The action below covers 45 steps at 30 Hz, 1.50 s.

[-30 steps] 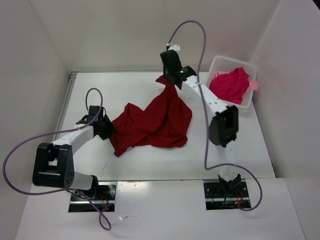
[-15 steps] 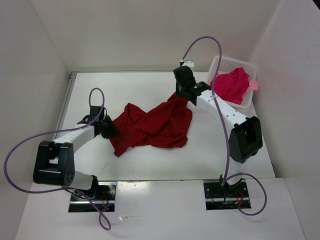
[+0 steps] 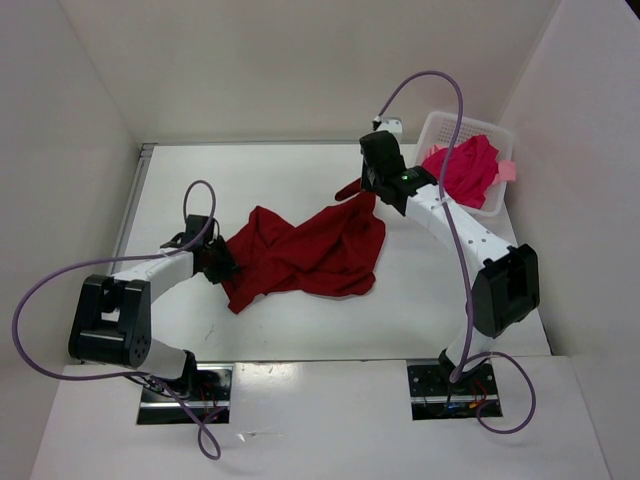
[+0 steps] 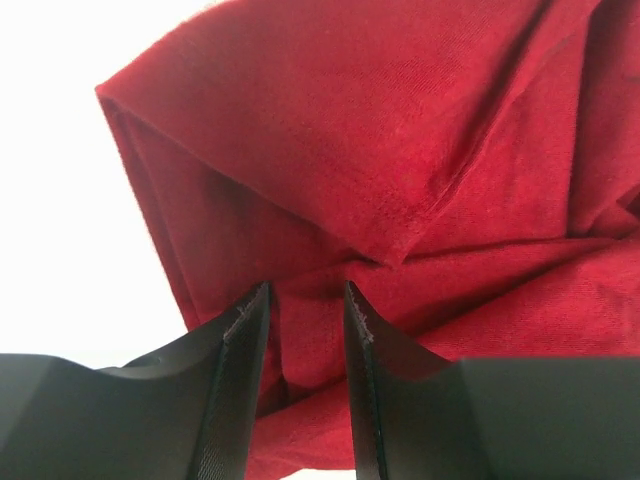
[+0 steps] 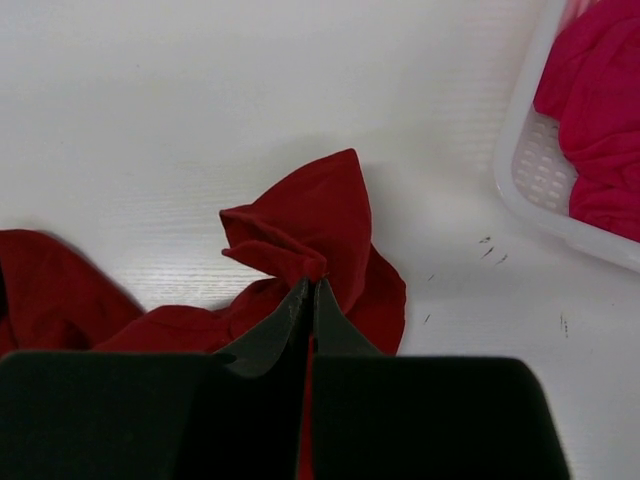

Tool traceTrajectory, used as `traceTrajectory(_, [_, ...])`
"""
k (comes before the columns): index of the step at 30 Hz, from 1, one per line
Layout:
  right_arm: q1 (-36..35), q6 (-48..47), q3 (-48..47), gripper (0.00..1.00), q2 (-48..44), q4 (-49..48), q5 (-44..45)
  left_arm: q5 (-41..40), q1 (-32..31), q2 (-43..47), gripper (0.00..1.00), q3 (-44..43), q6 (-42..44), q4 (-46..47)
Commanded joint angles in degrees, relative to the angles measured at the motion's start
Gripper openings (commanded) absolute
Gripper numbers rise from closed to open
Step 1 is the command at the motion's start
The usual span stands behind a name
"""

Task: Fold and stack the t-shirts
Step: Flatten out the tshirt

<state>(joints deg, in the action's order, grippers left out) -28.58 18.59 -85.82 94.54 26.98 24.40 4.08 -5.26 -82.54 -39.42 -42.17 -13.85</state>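
My right gripper [image 5: 308, 285] was pressed together at the tips and pinching a bunched corner of the dark red t-shirt [image 3: 310, 255]. The wrist view showed the cloth puckering up into a little peak right where the tips met. That corner sat at the shirt's far right end, close to the basket [image 3: 440, 122] but not touching it.

The rest of the dark red t-shirt lay crumpled across the middle of the table [image 3: 270, 175], stretched in a loose band from my right gripper down towards my left. Folds and creases ran all through it, with nothing flat.

My left gripper [image 4: 305, 295] was down low at the shirt's left edge. Its jaws stood a narrow slit apart with red cloth showing in the gap and a hemmed fold lying just beyond the tips. I could not tell whether they had a bite on the fabric or were only set against it.

Over at the far right corner, the crimson-pink t-shirt [image 3: 462, 170] was heaped in the white perforated basket, spilling up above its rim. A small bit of the salmon pink t-shirt [image 3: 507, 170] poked out at the basket's right side, mostly hidden by the crimson one. Both were well apart from the dark red shirt.
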Motion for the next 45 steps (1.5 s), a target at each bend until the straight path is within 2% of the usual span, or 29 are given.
traceTrajectory(1, [0.28, 0.48, 0.57, 0.02, -3.22, -2.37, 0.56, -0.03, -0.37, -0.52, 0.43, 0.65, -0.01, 1.19])
traceTrajectory(5, [0.28, 0.48, 1.79, 0.02, -3.22, -2.37, 0.56, -0.03, -0.9, 0.19, 0.36, 0.66, -0.01, 1.72])
traceTrajectory(12, [0.28, 0.48, 2.41, 0.03, -4.37, -2.9, 0.56, 0.49, -0.9, 2.38, 0.15, -0.21, -0.01, 0.93])
traceTrajectory(20, [0.28, -0.04, 1.89, 0.03, -8.84, -0.27, -0.58, 4.8, -0.9, 9.4, 0.11, -4.7, -0.54, -5.65])
traceTrajectory(26, [0.28, -0.04, 1.36, 0.03, -11.83, 1.67, -2.17, 8.93, -0.9, 10.21, 0.13, -4.71, -0.54, -6.9])
traceTrajectory(28, [0.28, -0.04, 1.36, 0.03, -12.36, 1.67, -2.69, 8.93, -0.9, 9.68, 0.18, -3.65, -0.54, -6.19])
traceTrajectory(29, [0.28, -0.04, 1.36, 0.03, -12.36, 1.67, -2.69, 8.93, -0.9, 9.16, 0.27, -3.65, -0.54, -5.41])
traceTrajectory(32, [0.28, -0.04, 1.97, 0.03, -12.36, 1.67, -2.69, 8.93, -0.9, 7.93, 0.39, -2.33, -0.54, -4.09])
traceTrajectory(35, [0.28, -0.04, 2.5, 0.03, -12.89, 1.67, -3.22, 8.32, -0.9, 5.21, 0.45, -2.33, 0.07, -2.95])
traceTrajectory(39, [0.28, -0.04, 3.12, 0.03, -12.89, 1.67, -3.22, 7.0, -0.9, 3.44, 0.45, -2.94, 0.6, -1.45])
traceTrajectory(45, [0.28, -0.57, 3.64, 0.03, -13.42, 1.14, -3.75, 5.95, -0.9, 2.83, 0.29, -5.31, 0.6, -0.92])
